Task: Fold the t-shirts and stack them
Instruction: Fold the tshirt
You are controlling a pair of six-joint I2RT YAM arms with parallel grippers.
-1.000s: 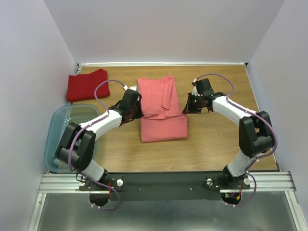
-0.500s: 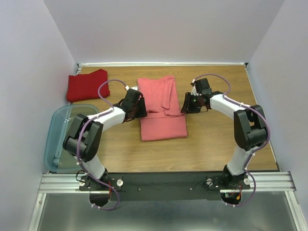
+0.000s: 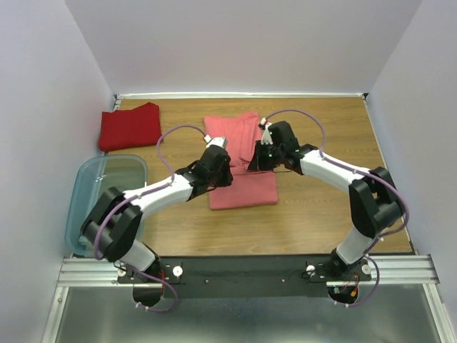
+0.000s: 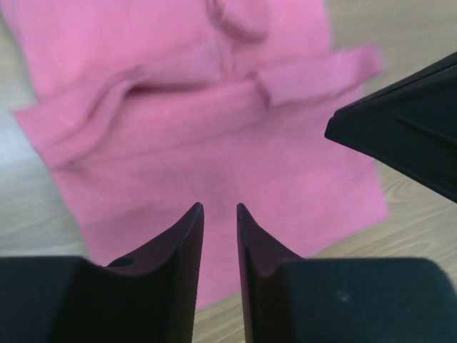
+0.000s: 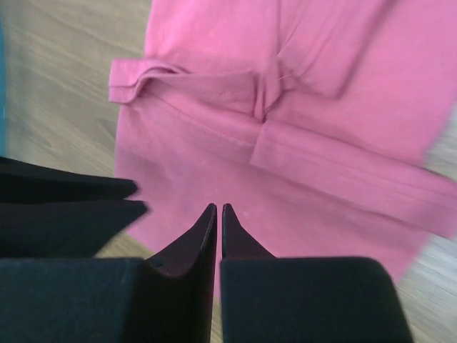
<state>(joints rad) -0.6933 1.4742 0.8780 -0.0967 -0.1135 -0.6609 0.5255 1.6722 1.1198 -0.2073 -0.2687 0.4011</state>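
Pink shirt (image 3: 241, 161) lies partly folded mid-table; red shirt (image 3: 129, 126) sits folded at the far left. Both grippers hover over the pink one, left gripper (image 4: 219, 211) nearly closed, right gripper (image 5: 218, 212) closed, each empty.

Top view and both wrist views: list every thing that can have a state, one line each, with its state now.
salmon-pink t-shirt: partly folded, flat on the table, sleeves tucked in, not stacked.
deep red t-shirt: folded, lying alone at the far left.
plastic bin: upright, nothing visible inside.
left gripper: jaws nearly shut with a narrow gap, holding nothing, above the pink shirt.
right gripper: jaws shut, empty, above the pink shirt.
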